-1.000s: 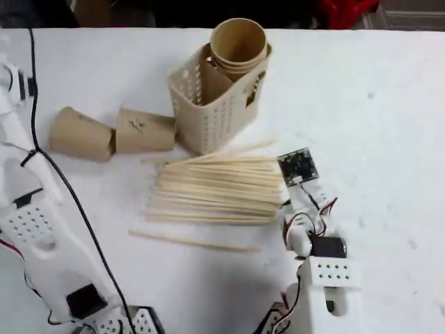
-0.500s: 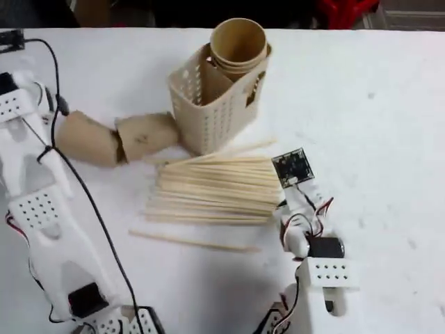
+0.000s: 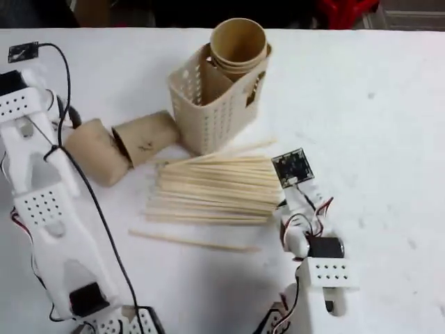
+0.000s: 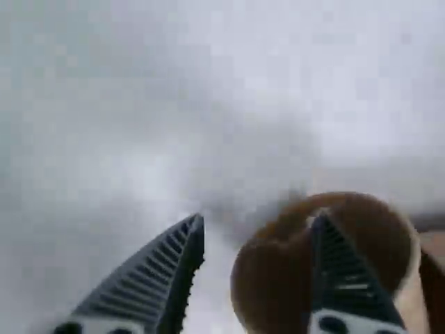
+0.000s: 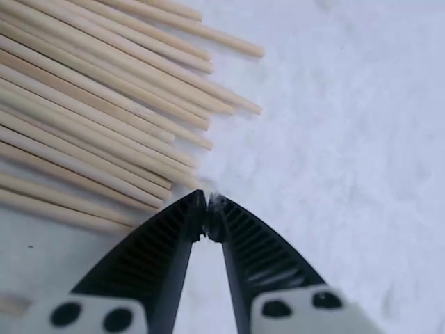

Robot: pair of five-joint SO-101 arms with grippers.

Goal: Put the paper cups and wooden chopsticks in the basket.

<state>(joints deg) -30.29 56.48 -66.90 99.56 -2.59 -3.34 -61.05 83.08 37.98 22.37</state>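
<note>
high: two paper cups (image 3: 97, 152) lie on desk (image 3: 382, 104) beside basket (image 3: 208, 115), wooden chopsticks (image 3: 215, 188) in front | left wrist: left gripper (image 4: 257, 226) wide, finger seemingly inside cup mouth; light, crushable, pinch rim | right wrist: right gripper (image 5: 207, 209) closed, empty, by chopsticks

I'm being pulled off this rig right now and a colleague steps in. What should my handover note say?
Left gripper: open, one finger inside the mouth of a lying paper cup, the other outside it; nothing clamped.
Right gripper: shut, empty, tips by the ends of the chopsticks.
Done: stacked cups stand in the basket.
Left: that paper cup and a second cup, both lying on their sides beside the basket, on the left arm's side; the whole chopsticks pile; one stray chopstick lying apart from the pile.
</note>
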